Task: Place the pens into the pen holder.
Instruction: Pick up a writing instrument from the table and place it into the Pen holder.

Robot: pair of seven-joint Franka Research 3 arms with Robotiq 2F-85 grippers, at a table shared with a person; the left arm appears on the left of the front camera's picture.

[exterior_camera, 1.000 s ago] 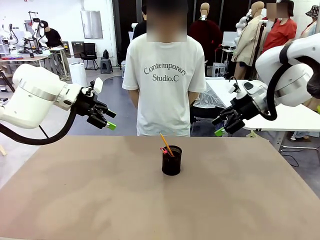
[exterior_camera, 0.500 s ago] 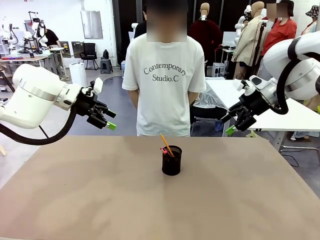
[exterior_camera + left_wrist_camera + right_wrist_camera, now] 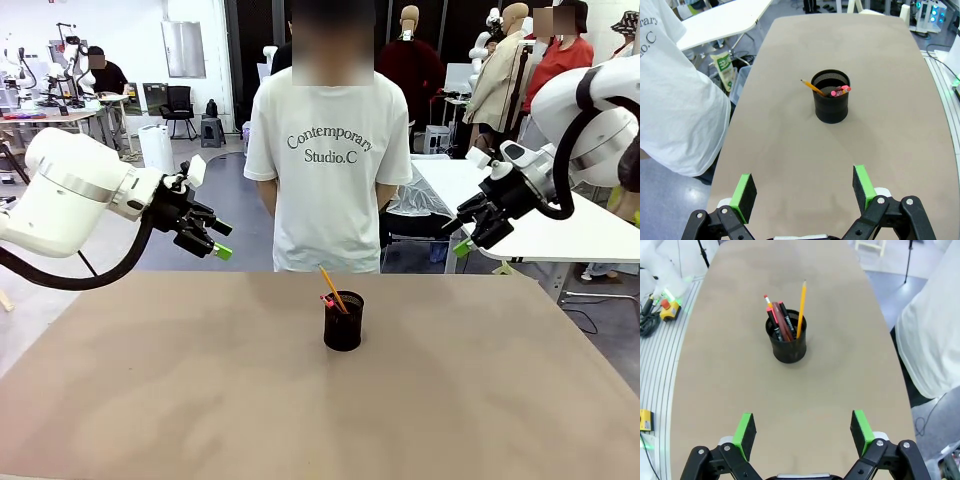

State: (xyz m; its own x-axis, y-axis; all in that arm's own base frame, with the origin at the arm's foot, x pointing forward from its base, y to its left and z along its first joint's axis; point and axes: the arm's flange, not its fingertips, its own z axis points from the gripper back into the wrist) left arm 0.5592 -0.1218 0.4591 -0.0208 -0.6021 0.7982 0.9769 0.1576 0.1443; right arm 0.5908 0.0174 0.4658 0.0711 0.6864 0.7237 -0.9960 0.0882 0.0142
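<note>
— Where does the small black mesh cylinder pen holder (image 3: 343,321) stand?

— Upright on the plain brown counter (image 3: 200,390), about midway between the left and right edges and nearer the far edge than the near one. In the left wrist view the holder (image 3: 830,96) sits alone on the bare top.

— And the pens?

— All of them are inside it. The orange-yellow pencil (image 3: 801,302) leans on the rim and sticks up highest; the reddish-brown pencil (image 3: 781,322) and the black pens with red ends (image 3: 785,315) lean together at the other side of the cup. From the front the yellow pencil (image 3: 332,288) tilts toward the counter's left side.

— What about the robot's left hand (image 3: 222,241)?

— It hangs in the air over the counter's far left corner, well apart from the holder, its green-padded fingers (image 3: 745,190) spread wide with nothing between them.

— The right hand (image 3: 460,236)?

— Up off the counter beyond the far right corner, also far from the cup. Its fingers (image 3: 861,431) stand fully apart and hold nothing.

— Anyone at the far edge?

— A person in a white printed T-shirt (image 3: 330,150) stands there, behind the holder — the arms hang at the sides.
</note>
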